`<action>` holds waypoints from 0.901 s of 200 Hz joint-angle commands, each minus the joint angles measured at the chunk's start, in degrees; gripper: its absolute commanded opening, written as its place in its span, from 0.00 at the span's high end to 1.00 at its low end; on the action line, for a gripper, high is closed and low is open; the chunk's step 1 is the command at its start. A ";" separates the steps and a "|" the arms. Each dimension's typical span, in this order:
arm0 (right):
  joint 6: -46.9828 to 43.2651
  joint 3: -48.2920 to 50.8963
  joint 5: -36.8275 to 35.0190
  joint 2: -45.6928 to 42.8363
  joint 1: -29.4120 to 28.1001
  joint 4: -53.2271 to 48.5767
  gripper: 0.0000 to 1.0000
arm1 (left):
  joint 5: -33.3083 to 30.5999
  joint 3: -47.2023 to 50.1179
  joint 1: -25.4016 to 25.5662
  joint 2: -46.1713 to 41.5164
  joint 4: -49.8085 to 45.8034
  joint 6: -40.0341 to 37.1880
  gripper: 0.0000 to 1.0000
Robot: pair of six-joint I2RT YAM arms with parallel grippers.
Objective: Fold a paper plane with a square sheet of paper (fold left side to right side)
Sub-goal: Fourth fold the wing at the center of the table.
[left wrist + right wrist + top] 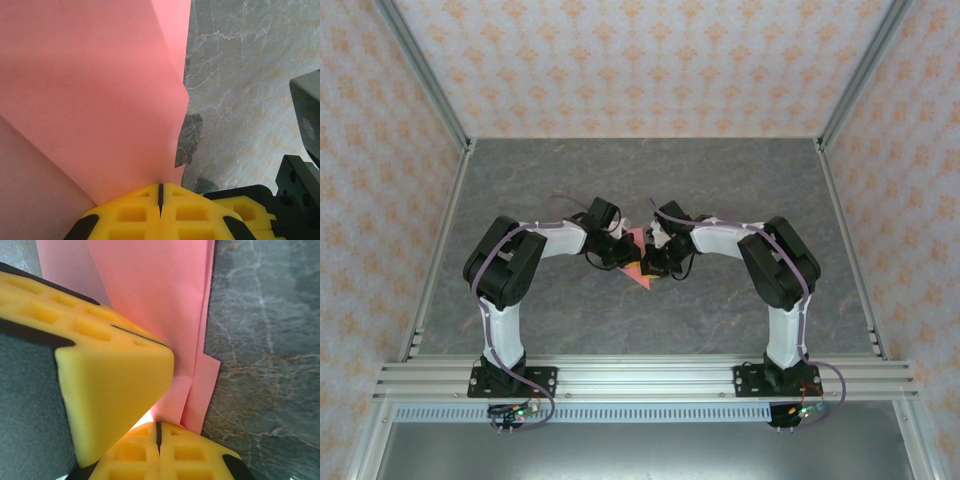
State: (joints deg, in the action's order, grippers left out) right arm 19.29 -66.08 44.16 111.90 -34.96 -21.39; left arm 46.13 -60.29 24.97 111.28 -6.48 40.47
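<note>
Two robot arms met at the middle of a grey, marble-patterned table (pixel 720 180), both pinching one salmon-pink paper sheet (pixel 637 245) between them. The left gripper (pixel 620 255) was closed, and in its wrist view its yellow fingers (pixel 130 215) pressed together on the paper's near edge. From there the paper sheet (pixel 90 100) rose in a broad, gently buckled plane, with a second layer showing behind its right edge. The right gripper (pixel 656 262) was likewise closed. In its own view its fingers (pixel 190 455) met on the sheet's lower edge, where several folded layers (pixel 165 305) overlapped. The left gripper's yellow fingers (pixel 115 390) sat just beside the right gripper's, touching the paper. The sheet was held between the grippers near the table's centre, inside walls of patterned wallpaper (pixel 640 60).
</note>
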 commanded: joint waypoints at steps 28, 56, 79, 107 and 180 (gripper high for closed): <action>-1.84 1.57 -10.31 4.30 -0.11 -10.62 0.99 | -4.49 1.75 0.13 2.97 -2.45 -2.67 0.99; -2.17 2.01 -10.94 4.28 -0.12 -11.45 0.99 | -6.44 2.22 -2.25 2.62 -2.69 -3.99 1.00; -2.41 2.36 -11.18 4.19 -0.11 -11.62 0.99 | -7.35 0.73 -4.60 3.10 -4.43 -6.59 1.00; -2.44 2.58 -11.19 3.96 -0.12 -11.73 0.99 | -8.29 -2.57 -7.33 4.28 -5.65 -9.03 1.00; -2.52 3.40 -11.26 3.61 -0.11 -11.94 0.99 | -10.34 -10.71 -12.63 8.03 -8.90 -12.42 1.00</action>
State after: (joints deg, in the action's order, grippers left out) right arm 17.76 -66.72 43.00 112.03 -35.22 -22.55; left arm 47.51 -68.45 16.51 116.09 -13.98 30.94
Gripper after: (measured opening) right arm 0.067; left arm 0.057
